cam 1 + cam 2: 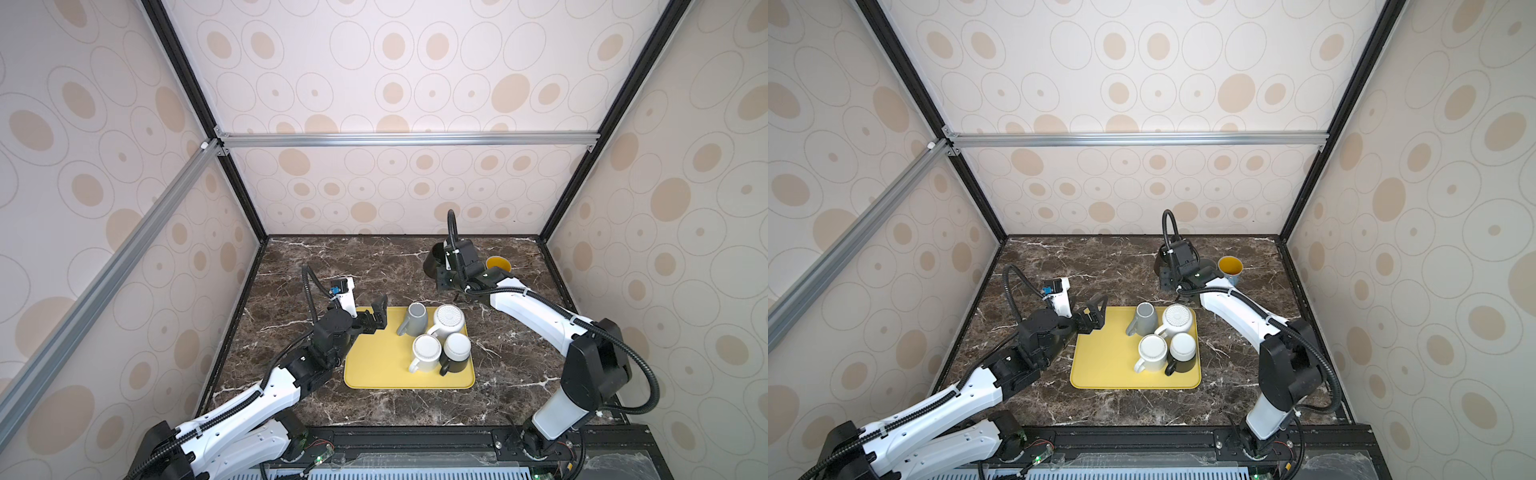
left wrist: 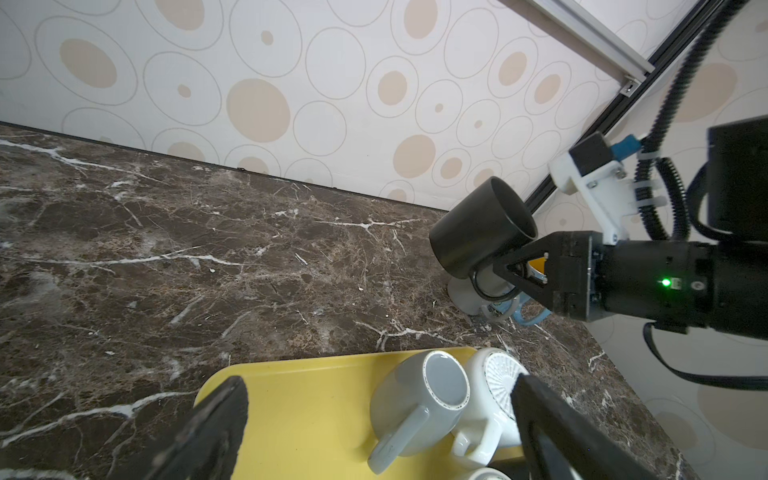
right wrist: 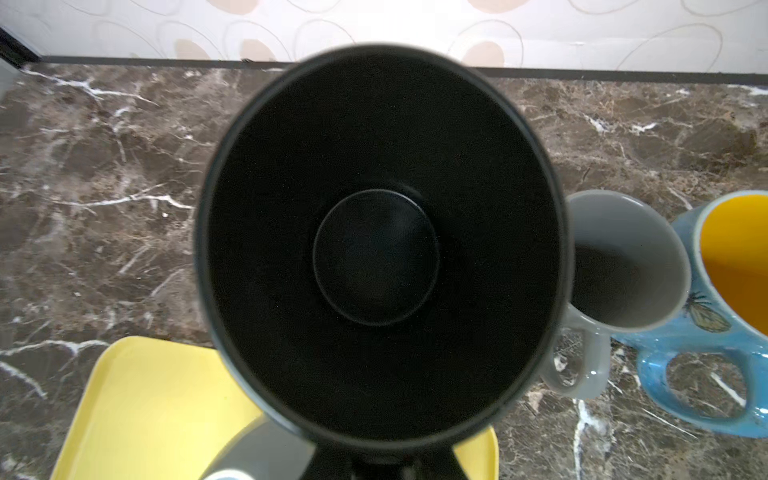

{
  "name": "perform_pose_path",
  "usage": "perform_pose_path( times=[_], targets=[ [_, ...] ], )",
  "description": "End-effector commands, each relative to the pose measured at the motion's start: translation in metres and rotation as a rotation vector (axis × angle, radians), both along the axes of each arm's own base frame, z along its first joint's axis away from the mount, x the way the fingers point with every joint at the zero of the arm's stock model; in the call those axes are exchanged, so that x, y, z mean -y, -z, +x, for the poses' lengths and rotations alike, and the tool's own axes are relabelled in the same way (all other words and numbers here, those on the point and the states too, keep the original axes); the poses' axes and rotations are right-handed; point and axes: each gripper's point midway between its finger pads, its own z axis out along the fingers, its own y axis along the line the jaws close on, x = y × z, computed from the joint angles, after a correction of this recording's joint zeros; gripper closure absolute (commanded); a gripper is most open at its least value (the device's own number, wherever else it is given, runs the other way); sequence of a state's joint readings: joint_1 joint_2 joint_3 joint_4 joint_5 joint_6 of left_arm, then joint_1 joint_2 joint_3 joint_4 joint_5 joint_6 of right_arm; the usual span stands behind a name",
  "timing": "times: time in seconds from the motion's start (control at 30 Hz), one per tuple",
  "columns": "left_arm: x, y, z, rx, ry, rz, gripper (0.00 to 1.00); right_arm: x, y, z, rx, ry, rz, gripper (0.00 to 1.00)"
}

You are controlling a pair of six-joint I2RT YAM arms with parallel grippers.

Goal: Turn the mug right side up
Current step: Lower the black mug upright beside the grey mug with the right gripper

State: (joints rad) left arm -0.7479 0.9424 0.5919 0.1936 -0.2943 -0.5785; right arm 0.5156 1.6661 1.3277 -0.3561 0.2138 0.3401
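A black mug (image 1: 432,258) (image 1: 1158,261) hangs above the back of the marble table, tilted. My right gripper (image 1: 441,273) is shut on its handle (image 2: 490,291). In the right wrist view the mug's open mouth (image 3: 378,249) faces the camera and fills the middle. My left gripper (image 1: 376,318) stands open over the left end of the yellow tray (image 1: 374,365), its dark fingers (image 2: 216,428) wide apart with nothing held. Several mugs stand upside down on the tray: a grey one (image 1: 413,320) (image 2: 419,399), two white ones (image 1: 449,320) (image 1: 426,353) and a black one with a white base (image 1: 457,353).
At the back right, an upright grey mug (image 3: 627,257) and a blue mug with a yellow inside (image 1: 498,264) (image 3: 731,299) stand side by side, right beside the held mug. Patterned walls close the table on three sides.
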Motion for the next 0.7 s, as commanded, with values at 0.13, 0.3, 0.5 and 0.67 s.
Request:
perform_pose_path(
  times=[0.13, 0.3, 0.5, 0.67],
  targets=[
    [0.006, -0.02, 0.005, 0.039, 0.011, -0.018, 0.01, 0.008, -0.006, 0.031, 0.059, 0.041, 0.02, 1.0],
    [0.006, -0.018, 0.005, 0.036, 0.011, -0.015, 0.0, 0.013, 0.01, 0.036, 0.033, 0.053, 0.012, 1.0],
    [0.005, -0.016, 0.005, 0.035, 0.01, -0.012, 0.0, 0.017, 0.028, 0.038, 0.006, 0.06, -0.025, 1.0],
    [0.005, -0.015, 0.005, 0.034, 0.012, -0.006, 0.0, 0.021, 0.039, 0.04, -0.01, 0.071, -0.049, 1.0]
  ],
)
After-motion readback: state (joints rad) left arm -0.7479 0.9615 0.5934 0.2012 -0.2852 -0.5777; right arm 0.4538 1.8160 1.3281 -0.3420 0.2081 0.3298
